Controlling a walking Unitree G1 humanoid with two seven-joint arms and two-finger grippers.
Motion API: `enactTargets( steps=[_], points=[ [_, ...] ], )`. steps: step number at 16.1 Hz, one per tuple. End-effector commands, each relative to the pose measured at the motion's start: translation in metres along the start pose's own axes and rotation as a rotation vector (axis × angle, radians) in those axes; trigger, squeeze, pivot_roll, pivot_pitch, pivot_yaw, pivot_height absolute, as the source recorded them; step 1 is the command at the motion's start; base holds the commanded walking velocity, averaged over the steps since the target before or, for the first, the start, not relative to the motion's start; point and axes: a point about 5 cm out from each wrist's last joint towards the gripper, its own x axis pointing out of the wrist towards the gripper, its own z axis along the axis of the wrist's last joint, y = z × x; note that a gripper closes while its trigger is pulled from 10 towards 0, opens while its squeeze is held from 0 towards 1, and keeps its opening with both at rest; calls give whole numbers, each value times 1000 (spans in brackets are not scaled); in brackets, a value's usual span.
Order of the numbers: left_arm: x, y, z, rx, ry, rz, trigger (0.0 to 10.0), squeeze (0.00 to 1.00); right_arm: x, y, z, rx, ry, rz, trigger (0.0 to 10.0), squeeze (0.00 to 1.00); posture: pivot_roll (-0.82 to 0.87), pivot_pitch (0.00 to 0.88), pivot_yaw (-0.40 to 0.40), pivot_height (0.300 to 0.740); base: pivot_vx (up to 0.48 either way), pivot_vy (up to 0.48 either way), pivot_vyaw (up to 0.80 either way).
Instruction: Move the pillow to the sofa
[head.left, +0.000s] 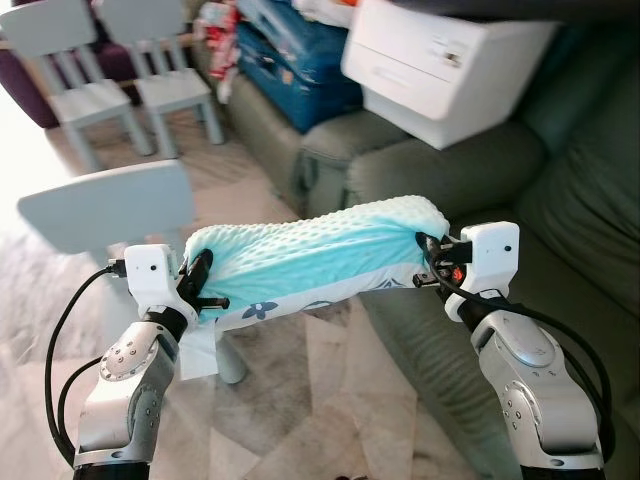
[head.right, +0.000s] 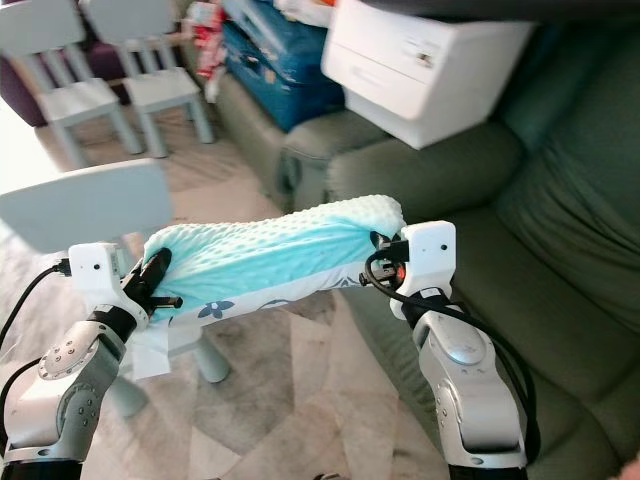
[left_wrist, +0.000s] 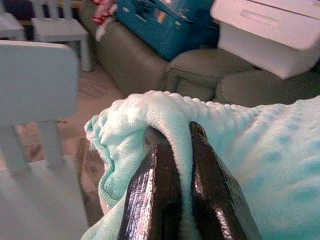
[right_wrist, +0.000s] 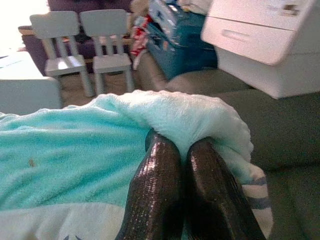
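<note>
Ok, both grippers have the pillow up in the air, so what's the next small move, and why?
Probably carry it toward the robot's right and lower it onto the sofa seat. The turquoise pillow hangs between the left gripper and right gripper, each pinching one end. Its right end already sits over the seat edge, while its left end is above the small chair.

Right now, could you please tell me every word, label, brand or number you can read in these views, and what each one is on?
No text is readable in any view.
White box on the sofa: a small dark mark on its front, too blurred to read.
Blue bag: a small coloured patch, too blurred to read.
Pillow, held by the left gripper and right gripper: flower print only, no letters.
</note>
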Motion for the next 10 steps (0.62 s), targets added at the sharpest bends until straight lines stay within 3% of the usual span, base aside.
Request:
enactTargets(
  steps=[1, 3, 10],
  points=[
    [-2, 4, -3, -8, 5, 11, 10000, 0, -1, -3, 8, -11, -33, -10, 10000, 0, -154, 95, -6, 740, 251, 0, 0],
    [-3, 4, -3, -12, 8, 11, 10000, 0, -1, -3, 7, -11, -32, -10, 10000, 0, -155, 95, -6, 740, 264, 0, 0],
    [-2, 3, -7, -50, 26, 39, 10000, 0, -2, -4, 6, -12, -16, -13, 10000, 0, -158, 96, -8, 740, 0, 0, 0]
  ],
)
